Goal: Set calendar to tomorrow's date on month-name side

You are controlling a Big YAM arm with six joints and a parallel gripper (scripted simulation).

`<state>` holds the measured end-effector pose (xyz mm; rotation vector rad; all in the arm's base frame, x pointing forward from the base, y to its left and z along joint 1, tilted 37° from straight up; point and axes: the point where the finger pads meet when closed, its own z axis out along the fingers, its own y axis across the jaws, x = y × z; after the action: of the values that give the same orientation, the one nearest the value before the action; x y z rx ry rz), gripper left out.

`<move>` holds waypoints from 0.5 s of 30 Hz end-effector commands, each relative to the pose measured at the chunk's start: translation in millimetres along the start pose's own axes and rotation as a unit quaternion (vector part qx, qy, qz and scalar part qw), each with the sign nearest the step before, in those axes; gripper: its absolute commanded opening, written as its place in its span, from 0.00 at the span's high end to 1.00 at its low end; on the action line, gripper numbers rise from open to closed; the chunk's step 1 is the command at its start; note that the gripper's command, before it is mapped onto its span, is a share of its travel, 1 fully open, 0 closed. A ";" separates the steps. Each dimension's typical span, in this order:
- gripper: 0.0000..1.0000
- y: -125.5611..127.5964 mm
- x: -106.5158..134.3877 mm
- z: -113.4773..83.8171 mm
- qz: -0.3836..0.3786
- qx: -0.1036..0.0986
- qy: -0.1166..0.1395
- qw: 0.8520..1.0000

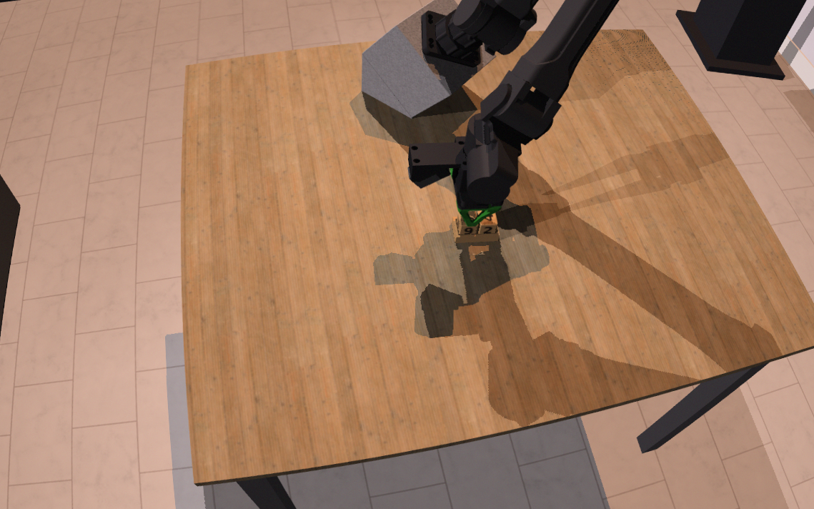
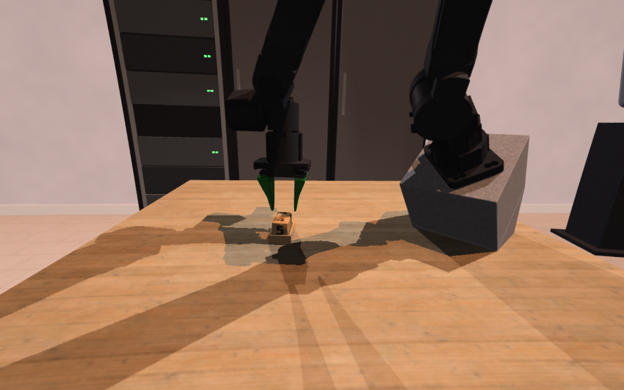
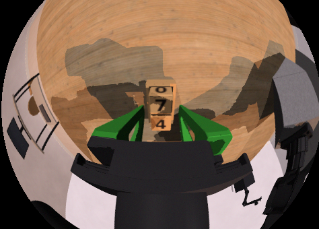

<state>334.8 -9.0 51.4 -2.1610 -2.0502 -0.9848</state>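
Wrist view, nearest first: black gripper [image 3: 162, 128] body at 6 o'clock, two green fingers spread partway, nothing held between them. Just beyond the tips, toward 12 o'clock, wooden calendar cubes [image 3: 160, 105] stacked in line from this angle, digits 4 and 7 readable on their top faces, and a 0 on the far cube's end face. Farther out, wooden table [image 3: 170, 17] crossed by shadows.

Exterior view: tray [image 2: 280, 238] flat on the table [image 2: 401, 314], nearer cube [image 2: 281, 225] showing a 5 on its near face. Gripper [image 2: 284, 205] pointing straight down, tips just above the cubes and apart from them, one finger [image 2: 267, 190] at 11 o'clock of the block, the other at 1 o'clock. Gray pedestal [image 2: 464, 213] carrying the arm at 3 o'clock, server rack [image 2: 125, 96] with green lights at the far wall.

Top view: cubes [image 1: 478, 229] side by side in the tray [image 1: 474, 240], front faces reading 9 and 2, directly at 6 o'clock of the gripper [image 1: 476, 213]. Month name too small to read.
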 end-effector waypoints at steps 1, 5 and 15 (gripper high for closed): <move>0.55 12.3 -3.5 -2.9 -0.003 -0.012 -0.005 1.000; 0.55 13.5 -3.8 -3.0 -0.003 -0.012 -0.005 1.000; 0.55 15.0 -3.6 -3.8 -0.004 -0.013 -0.005 1.000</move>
<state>334.7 -9.0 51.2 -2.1610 -2.0497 -0.9841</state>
